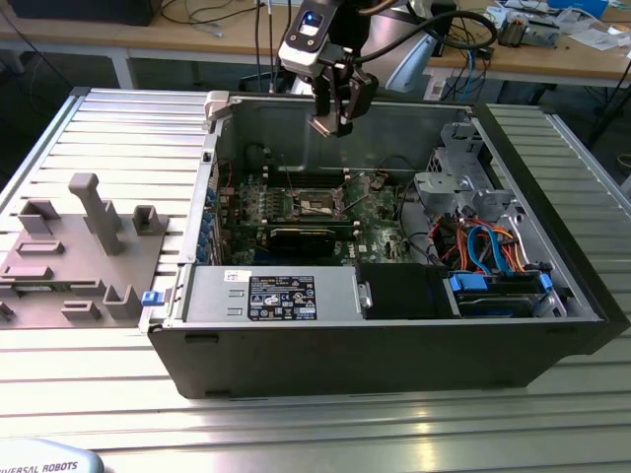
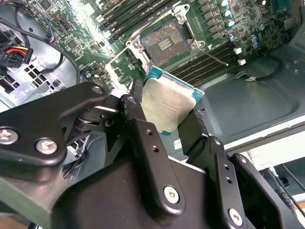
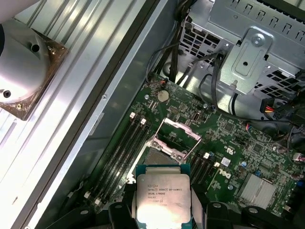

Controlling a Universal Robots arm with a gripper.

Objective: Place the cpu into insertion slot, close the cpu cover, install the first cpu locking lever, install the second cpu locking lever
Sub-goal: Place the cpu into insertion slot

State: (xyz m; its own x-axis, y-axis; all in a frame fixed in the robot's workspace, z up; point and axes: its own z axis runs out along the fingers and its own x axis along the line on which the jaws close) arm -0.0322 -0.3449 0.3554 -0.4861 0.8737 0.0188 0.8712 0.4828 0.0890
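1. My hand (image 1: 335,123) hangs at the upper middle of the exterior view, over the open computer case (image 1: 394,350), clenched on two opposite edges of the cpu (image 2: 169,102).
2. The cpu is square and tilted, its silver top facing both wrist views.
3. It is well clear of the insertion slot (image 2: 164,44), and the cpu cover (image 3: 178,132) stands raised.
4. In the first wrist view the cpu hides part of the slot.
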